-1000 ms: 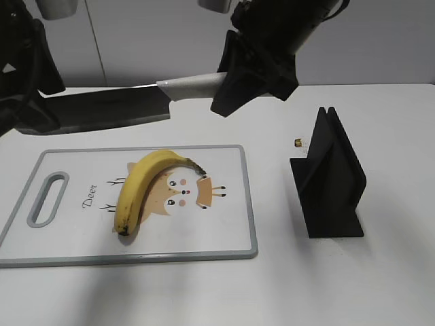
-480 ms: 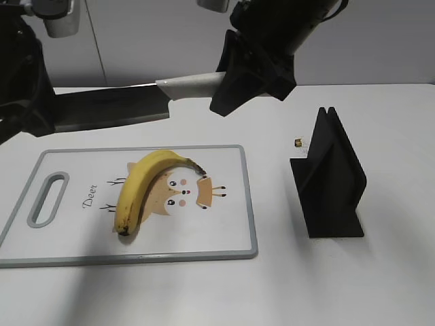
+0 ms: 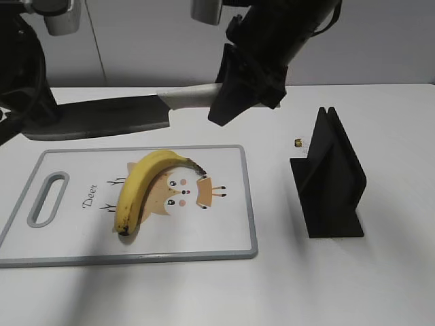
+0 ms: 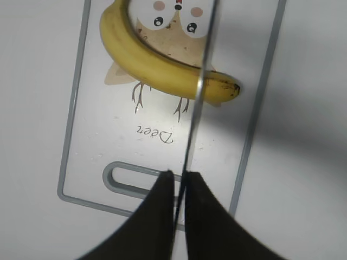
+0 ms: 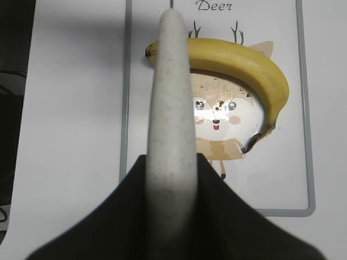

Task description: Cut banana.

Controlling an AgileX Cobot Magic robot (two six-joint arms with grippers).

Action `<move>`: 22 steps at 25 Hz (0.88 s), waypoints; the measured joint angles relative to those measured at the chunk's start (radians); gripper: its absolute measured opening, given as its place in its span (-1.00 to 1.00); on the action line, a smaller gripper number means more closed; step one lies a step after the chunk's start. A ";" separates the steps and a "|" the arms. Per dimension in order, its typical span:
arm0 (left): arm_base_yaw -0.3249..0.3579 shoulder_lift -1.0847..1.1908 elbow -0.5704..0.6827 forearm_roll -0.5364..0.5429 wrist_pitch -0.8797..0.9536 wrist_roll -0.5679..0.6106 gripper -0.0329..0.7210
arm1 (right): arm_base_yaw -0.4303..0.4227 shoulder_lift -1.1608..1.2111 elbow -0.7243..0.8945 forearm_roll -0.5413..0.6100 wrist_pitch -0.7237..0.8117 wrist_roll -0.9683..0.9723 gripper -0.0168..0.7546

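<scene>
fingers, right: the right gripper [image 5: 169, 179] is clamping the pale grey handle [image 3: 194, 96] of the knife [image 3: 129, 112]; its black fingers [image 5: 219, 203] are sitting tight against both sides of the handle.
fingers, left: the left gripper [image 4: 180, 187] is pinching the knife blade [image 4: 196, 103] near its tip end, the two dark fingers [image 4: 203, 216] lying narrow with only the thin blade edge between them.
knife: it is hanging level in the air above the far edge of the cutting board [image 3: 224, 244], handle to the right and dark blade [image 3: 102, 119] to the left, held at both ends; it is touching neither board nor fruit.
banana: the banana [image 3: 139, 187] is lying flat on the board, curved, whole and unpeeled, its dark stem [image 3: 196, 166] pointing toward the board's right edge and its brown-black tip [image 3: 122, 231] toward the near edge.
alignment: in the left wrist view the blade edge is crossing over the banana [image 4: 157, 65] near its dark tip; how high it is standing above the peel cannot be judged well from this angle.
board: white with a grey rim, a handle slot [image 3: 46, 198] at its left end, and a printed deer cartoon [image 3: 187, 191] partly under the banana.
knife stand: a black stand [image 3: 329, 180] is standing upright on the table [image 3: 340, 285] to the right of the board, apart from it.
small object: a tiny brass-coloured item [image 3: 298, 142] is lying on the table just behind the stand.
</scene>
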 joint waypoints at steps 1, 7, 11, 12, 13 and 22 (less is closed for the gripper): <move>0.000 0.001 0.000 0.002 0.007 0.004 -0.88 | 0.000 0.002 0.000 0.000 0.001 0.000 -0.54; -0.001 0.013 0.017 0.011 -0.031 0.017 -0.91 | 0.000 0.004 0.000 -0.012 0.002 0.052 -0.54; -0.004 0.013 0.060 0.015 -0.075 0.019 -0.91 | 0.002 0.009 0.000 -0.017 0.004 0.059 -0.53; -0.004 0.013 0.066 0.018 -0.082 0.019 -0.91 | 0.002 0.010 0.000 -0.017 0.004 0.064 -0.53; -0.005 0.013 0.070 0.019 -0.090 0.020 -0.91 | 0.003 0.010 0.000 -0.017 0.004 0.070 -0.53; -0.006 0.015 0.085 0.046 -0.102 0.024 -0.91 | 0.003 0.066 -0.001 0.004 0.029 0.105 -0.53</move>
